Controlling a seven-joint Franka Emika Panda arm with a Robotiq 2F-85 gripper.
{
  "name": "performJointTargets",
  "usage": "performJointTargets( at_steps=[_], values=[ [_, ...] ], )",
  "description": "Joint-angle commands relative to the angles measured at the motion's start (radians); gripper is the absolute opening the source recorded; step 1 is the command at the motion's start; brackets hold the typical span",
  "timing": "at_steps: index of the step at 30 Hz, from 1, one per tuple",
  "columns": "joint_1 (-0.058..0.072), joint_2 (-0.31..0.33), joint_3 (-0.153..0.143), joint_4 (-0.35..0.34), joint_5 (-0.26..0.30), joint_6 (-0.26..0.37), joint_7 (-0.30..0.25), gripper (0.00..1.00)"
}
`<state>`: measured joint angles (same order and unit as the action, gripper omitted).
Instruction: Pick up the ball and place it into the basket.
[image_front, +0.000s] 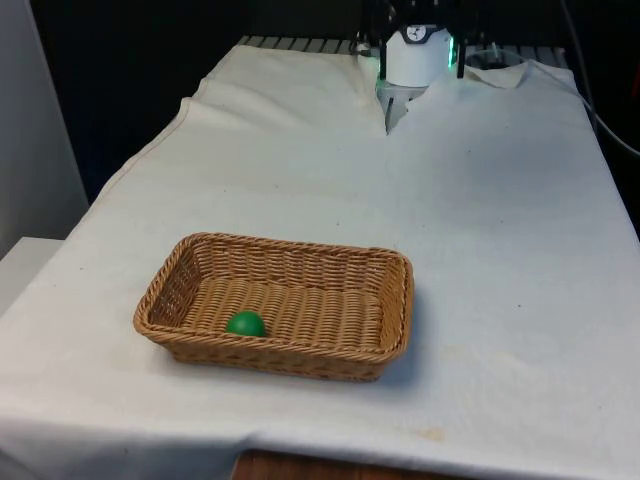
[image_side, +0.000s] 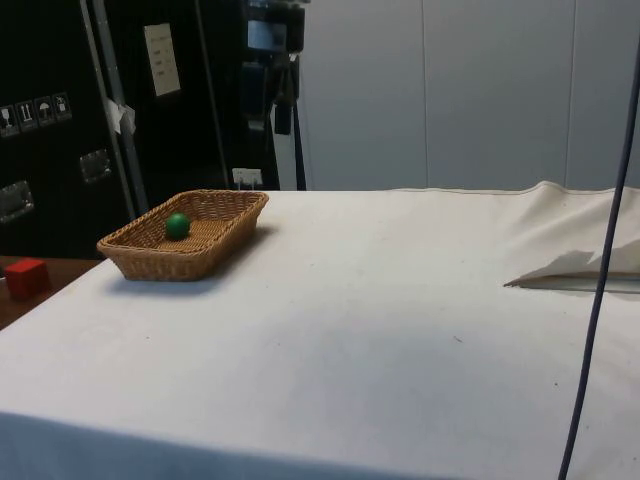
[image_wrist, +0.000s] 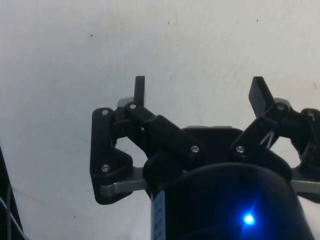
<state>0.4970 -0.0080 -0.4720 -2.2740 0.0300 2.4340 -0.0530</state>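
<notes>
The front view looked down the worktop (image_front: 300, 190), close to the wicker basket (image_front: 280, 305). The side view sat low at the worktop's edge, sharing that basket (image_side: 186, 235). The wrist view looked down past the hand (image_wrist: 198, 90) onto white cloth (image_wrist: 75, 60).

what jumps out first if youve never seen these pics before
A green ball already lies inside the wicker basket, near the wall towards the front view's left. The basket stands alone on the white cloth, near the table's front edge. In the wrist view the gripper hangs open over bare cloth, holding nothing.
</notes>
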Motion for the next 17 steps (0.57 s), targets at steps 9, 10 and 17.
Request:
performJointTargets(
  at_steps=[9, 10, 17],
  values=[
    [-0.002, -0.03, -0.001, -0.011, -0.032, -0.017, 0.058, 1.0],
    [-0.002, -0.037, 0.0, -0.016, -0.036, -0.019, 0.067, 1.0],
    [0.0, -0.044, 0.0, -0.022, -0.028, -0.018, 0.065, 1.0]
  ],
)
